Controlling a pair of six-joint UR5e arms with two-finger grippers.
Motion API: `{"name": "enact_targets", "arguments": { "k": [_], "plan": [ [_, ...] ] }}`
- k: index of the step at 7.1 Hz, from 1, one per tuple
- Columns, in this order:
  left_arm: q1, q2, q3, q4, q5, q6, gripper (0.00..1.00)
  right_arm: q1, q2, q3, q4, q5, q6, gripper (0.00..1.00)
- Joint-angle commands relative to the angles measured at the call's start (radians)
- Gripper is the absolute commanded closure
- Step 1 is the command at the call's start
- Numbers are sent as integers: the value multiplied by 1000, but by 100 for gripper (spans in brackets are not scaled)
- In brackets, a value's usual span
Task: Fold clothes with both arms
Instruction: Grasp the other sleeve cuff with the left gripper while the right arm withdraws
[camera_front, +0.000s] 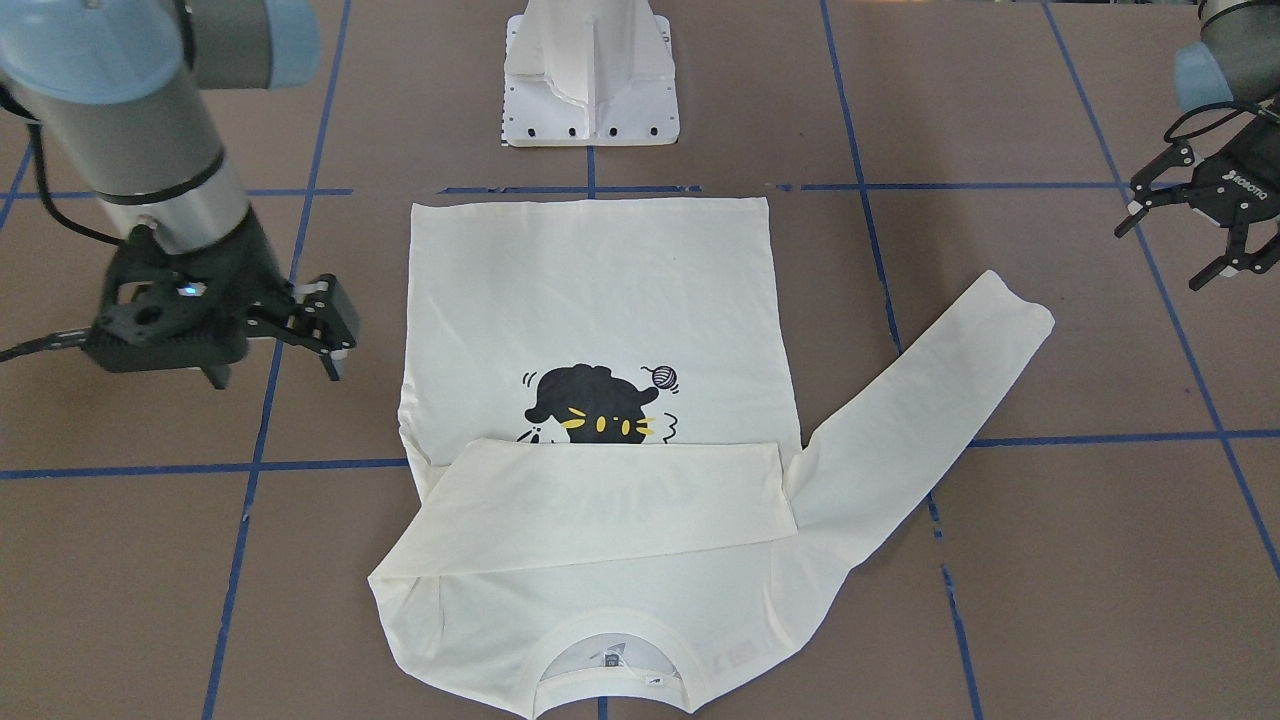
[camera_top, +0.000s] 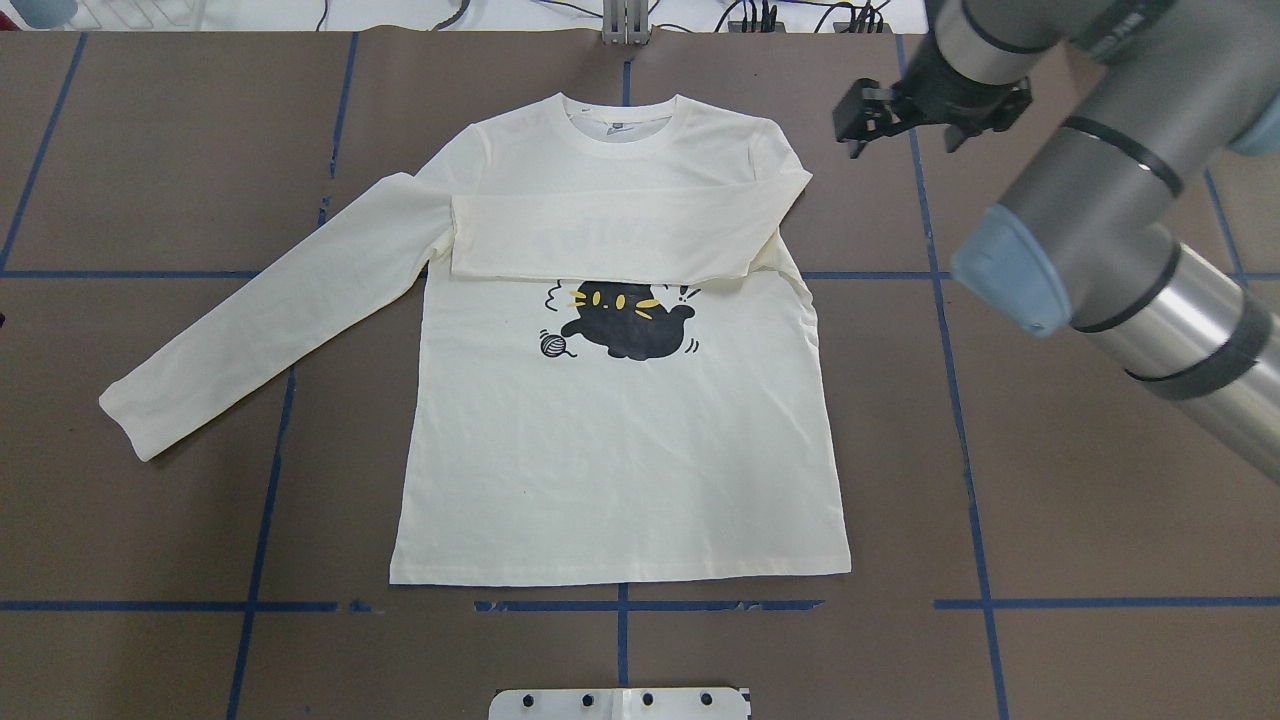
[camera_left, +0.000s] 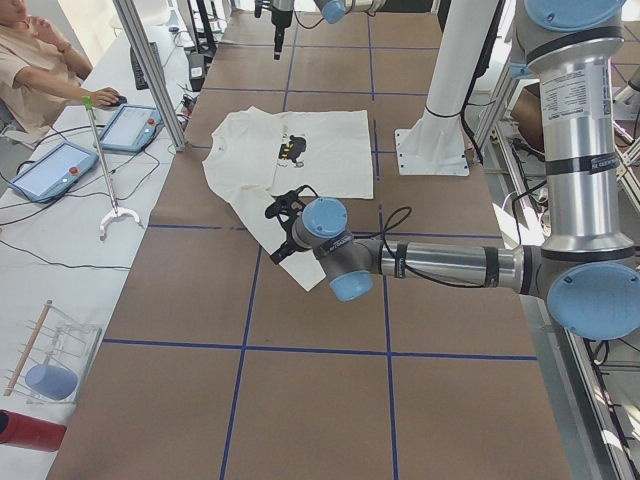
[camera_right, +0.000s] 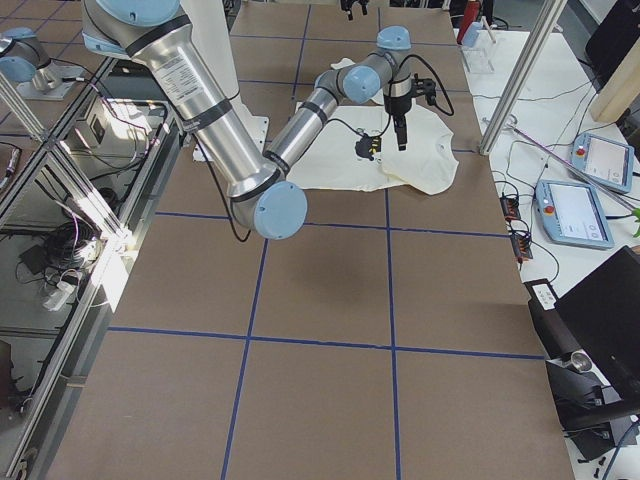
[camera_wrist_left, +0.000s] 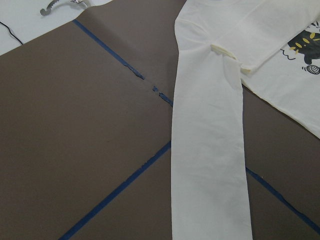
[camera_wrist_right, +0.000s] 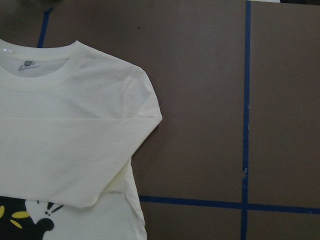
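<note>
We see the T-shirt (camera_top: 620, 450) flat at the table's (camera_top: 120, 520) middle, collar toward its far edge, one sleeve folded across | left gripper (camera_front: 1158, 258), right gripper (camera_front: 280, 360): spread wide, empty | we would pinch the outstretched sleeve (camera_top: 260, 310) at its cuff and lay it square.

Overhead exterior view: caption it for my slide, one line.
Cream long-sleeve T-shirt flat print-up, one sleeve folded across the chest, the other outstretched; right gripper hovers beside its shoulder.
</note>
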Motion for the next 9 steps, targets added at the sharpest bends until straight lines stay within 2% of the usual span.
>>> {"name": "enact_targets", "arguments": {
  "k": [1, 2, 3, 5, 6, 7, 9],
  "plan": [
    [212, 76, -50, -6, 225, -125, 0, 124, -335, 56, 302, 171, -193, 0],
    [345, 79, -52, -6, 358, -202, 0, 178, -455, 66, 433, 256, -201, 0],
    [436, 79, -49, -2, 423, -245, 0, 221, -508, 91, 440, 281, -204, 0],
    [533, 79, -13, 21, 547, -244, 2, 234, -528, 102, 442, 278, -204, 0],
    [550, 76, -12, 21, 556, -247, 14, 234, -530, 104, 442, 277, -204, 0],
    [556, 77, -6, 21, 556, -247, 32, 234, -530, 104, 442, 272, -204, 0],
    [567, 77, 8, 21, 557, -247, 33, 234, -531, 104, 442, 269, -204, 0]
  ]
}}
